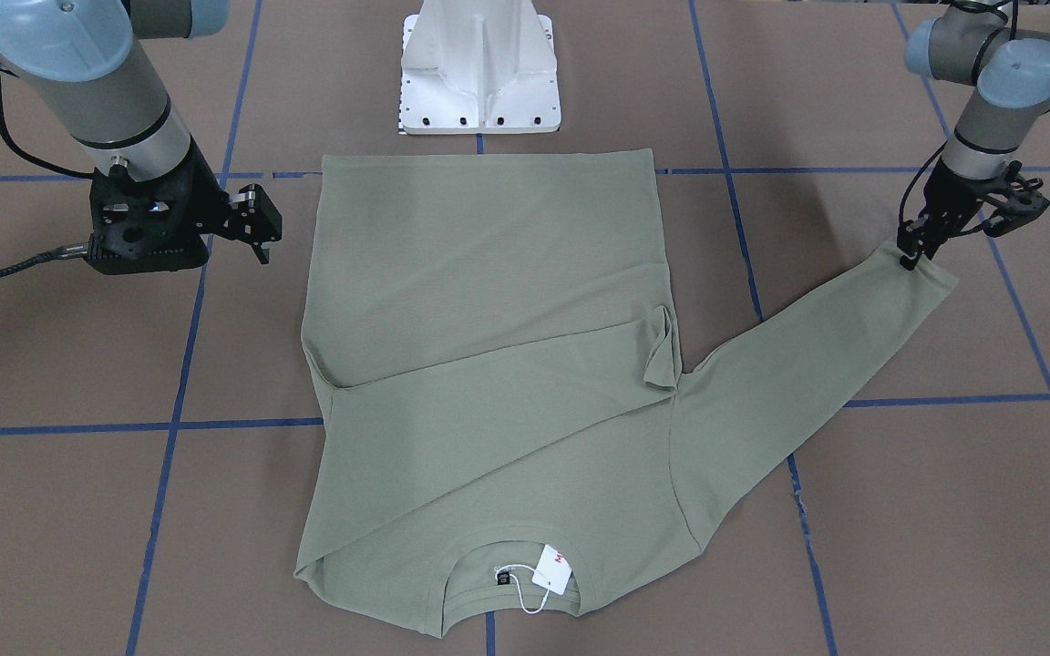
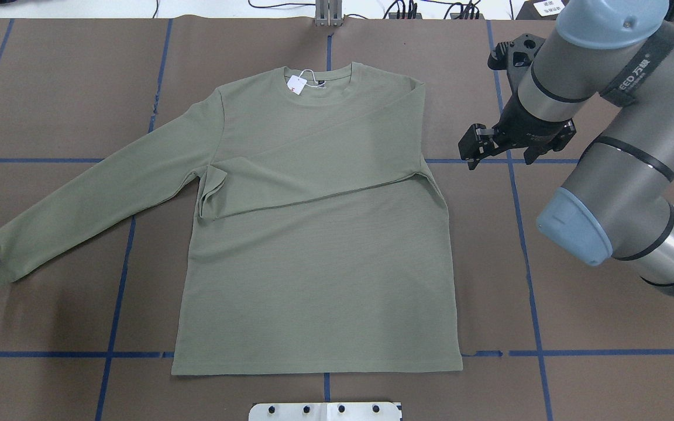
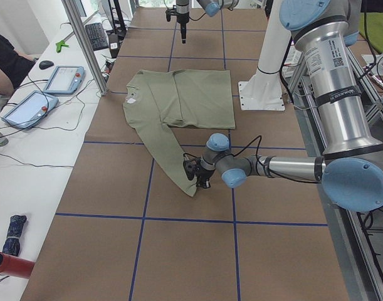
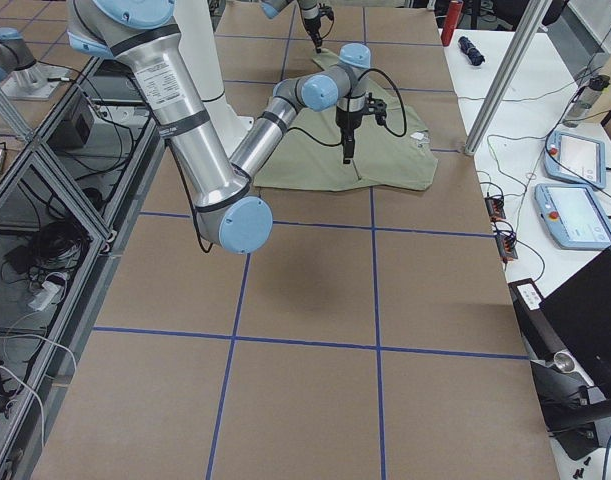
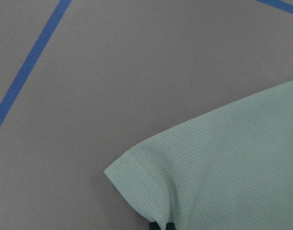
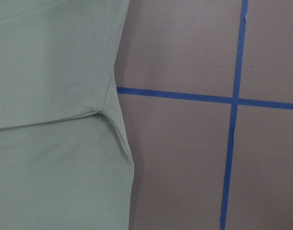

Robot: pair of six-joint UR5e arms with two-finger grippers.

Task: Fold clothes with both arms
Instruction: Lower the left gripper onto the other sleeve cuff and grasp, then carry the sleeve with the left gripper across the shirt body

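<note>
Nearest the robot, the lower body of the long-sleeved shirt (image 2: 313, 280) lies flat on the table (image 2: 50, 88). Out to the side, the left gripper (image 1: 911, 255) pinches the cuff of the left sleeve (image 2: 97, 199), which is stretched out and not yet folded in. Farther on, the right sleeve (image 2: 313, 169) already lies across the chest. The right gripper (image 1: 259, 226) hovers beside it, fingers spread and empty. I judge the body folds remain to be done.
</note>
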